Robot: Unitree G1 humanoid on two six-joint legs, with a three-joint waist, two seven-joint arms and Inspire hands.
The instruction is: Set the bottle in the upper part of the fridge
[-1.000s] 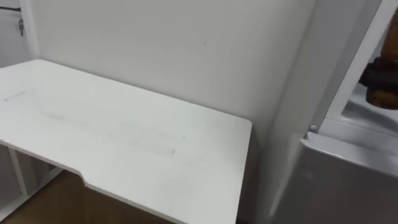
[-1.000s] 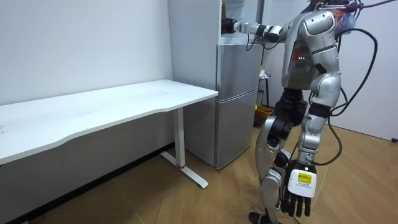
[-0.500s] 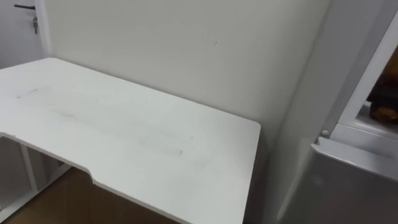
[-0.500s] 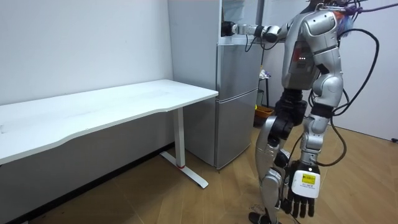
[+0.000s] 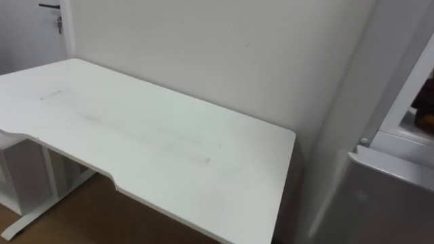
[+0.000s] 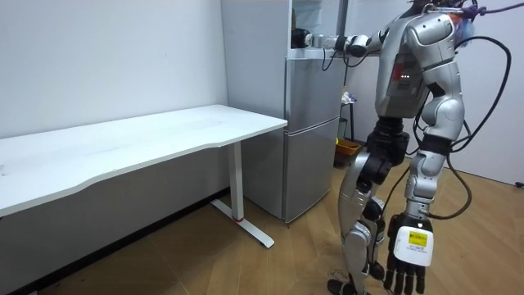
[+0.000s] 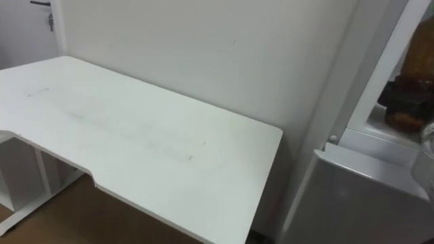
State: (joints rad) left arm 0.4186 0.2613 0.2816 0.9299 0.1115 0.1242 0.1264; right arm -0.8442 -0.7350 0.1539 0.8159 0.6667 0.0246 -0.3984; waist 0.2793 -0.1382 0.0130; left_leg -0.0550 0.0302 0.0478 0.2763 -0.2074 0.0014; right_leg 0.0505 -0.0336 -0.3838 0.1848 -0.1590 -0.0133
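The upper fridge compartment [image 7: 377,81] stands open at the right of the eye views, above the shut grey lower door [image 7: 352,196]. Inside it an amber bottle [image 7: 405,119] stands on the shelf, and my right hand [image 7: 409,92] is a dark band curled round it. In the room view I stand in front of the grey fridge [image 6: 311,131] with that right hand [image 6: 301,37] stretched out level into the open top part. My left hand [image 6: 409,256] hangs by my leg, fingers straight.
A long white desk [image 5: 156,142] runs along the wall left of the fridge, its corner close to the fridge's side. In the room view this desk [image 6: 147,139] stands on white legs over wooden floor. A small orange bin [image 6: 347,150] sits behind the fridge.
My head view has swung left, so the desk takes up more of the picture and the fridge slides toward the right edge. My body leans slightly to the room view's right; the left hand swings along.
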